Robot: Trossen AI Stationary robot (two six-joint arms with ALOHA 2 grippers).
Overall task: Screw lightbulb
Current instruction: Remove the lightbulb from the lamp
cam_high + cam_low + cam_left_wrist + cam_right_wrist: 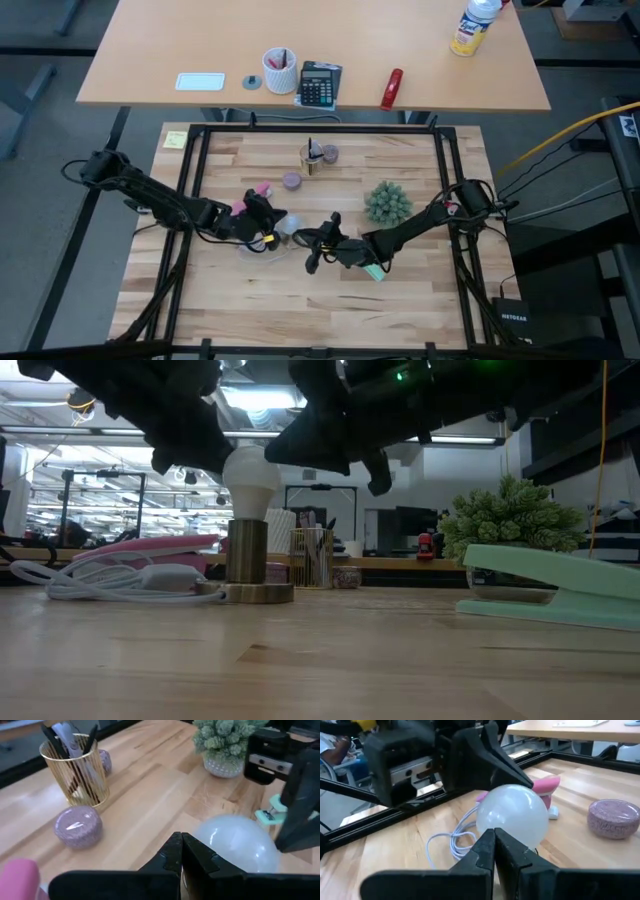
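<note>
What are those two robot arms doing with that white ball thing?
That is a frosted-white lightbulb standing upright in a round brass socket on the wooden table. The left gripper and the right gripper hover close on either side of it. Both look closed, and neither clearly holds the lightbulb.

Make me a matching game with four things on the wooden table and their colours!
Things:
1. lightbulb
2. pencil cup
3. little round tin
4. plant

Colours:
A. green
B. purple
C. frosted white
D. gold wire

Pairs: 1-C, 2-D, 3-B, 4-A
</note>
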